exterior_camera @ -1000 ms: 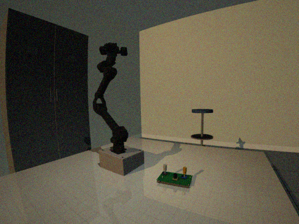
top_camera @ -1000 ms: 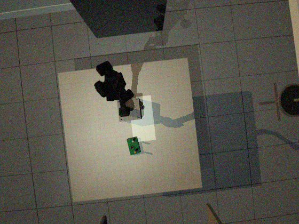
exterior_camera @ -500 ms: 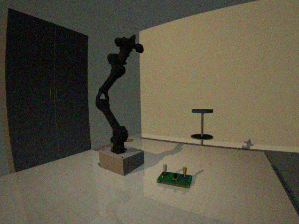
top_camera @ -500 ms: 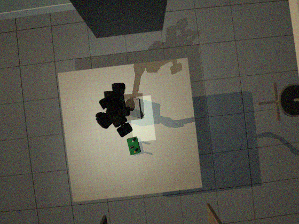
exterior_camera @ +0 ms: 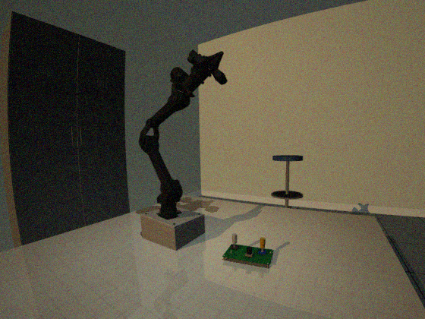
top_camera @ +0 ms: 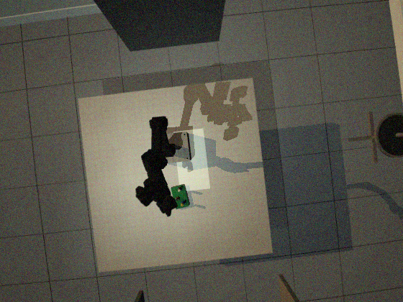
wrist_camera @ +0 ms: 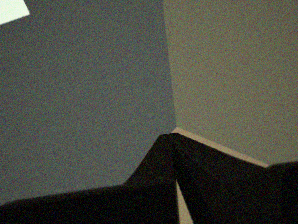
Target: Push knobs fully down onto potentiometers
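Observation:
The green circuit board [top_camera: 184, 196] [exterior_camera: 240, 258] stands low on the table in front of the arm's base. A whitish knob [exterior_camera: 234, 238] stands upright above its potentiometer at the board's back left in the exterior view. An orange knob [exterior_camera: 262, 243] stands upright above a blue potentiometer at the right; a short stretch shows below each knob. A small black part [exterior_camera: 249, 251] sits between them. My gripper [exterior_camera: 222, 53] [wrist_camera: 168, 143] is shut and empty, high above the table, pointing up and away from the board. The board is not in the wrist view.
The arm's box-shaped base [exterior_camera: 159, 230] stands on the table [top_camera: 230, 223] behind and left of the board in the exterior view. A dark cabinet [exterior_camera: 45, 133] stands at the left, and a round stool [exterior_camera: 288, 158] [top_camera: 392, 140] stands beyond the table.

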You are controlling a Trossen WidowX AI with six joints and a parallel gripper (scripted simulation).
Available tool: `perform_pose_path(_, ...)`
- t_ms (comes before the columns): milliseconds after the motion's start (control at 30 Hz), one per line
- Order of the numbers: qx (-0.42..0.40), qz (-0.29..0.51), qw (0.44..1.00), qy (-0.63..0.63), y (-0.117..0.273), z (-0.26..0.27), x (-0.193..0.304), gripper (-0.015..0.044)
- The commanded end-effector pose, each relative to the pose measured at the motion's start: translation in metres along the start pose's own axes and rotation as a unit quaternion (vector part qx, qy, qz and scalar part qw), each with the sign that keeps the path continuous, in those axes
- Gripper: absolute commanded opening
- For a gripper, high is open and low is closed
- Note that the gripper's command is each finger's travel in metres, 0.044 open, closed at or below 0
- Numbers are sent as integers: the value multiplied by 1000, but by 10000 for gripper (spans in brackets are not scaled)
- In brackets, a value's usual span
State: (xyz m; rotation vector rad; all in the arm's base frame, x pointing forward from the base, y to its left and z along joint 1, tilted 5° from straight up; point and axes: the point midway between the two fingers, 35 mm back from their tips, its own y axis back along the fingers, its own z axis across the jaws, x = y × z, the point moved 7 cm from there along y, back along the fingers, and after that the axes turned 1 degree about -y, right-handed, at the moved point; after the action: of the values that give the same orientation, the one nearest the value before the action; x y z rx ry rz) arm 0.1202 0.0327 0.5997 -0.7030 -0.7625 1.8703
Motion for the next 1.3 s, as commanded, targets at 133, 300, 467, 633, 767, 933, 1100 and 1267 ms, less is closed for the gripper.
perform_pose_path(133, 135, -23, 990, 29, -10, -80, -16, 0)
perform_pose_path(300, 208, -26, 977, 48, -9, -120, -22, 0)
perform_pose_path(467, 280, -23, 957, 67, -3, -159, -26, 0)
perform_pose_path(633, 351, -12, 932, 85, 6, -197, -29, 0)
perform_pose_path(767, 406, 1, 909, 98, 16, -226, -30, 0)
perform_pose_path(933, 472, 23, 874, 113, 31, -260, -29, 0)
perform_pose_path(1100, 534, 51, 835, 126, 50, -291, -28, 0)
perform_pose_path(1267, 591, 84, 791, 136, 70, -319, -25, 0)
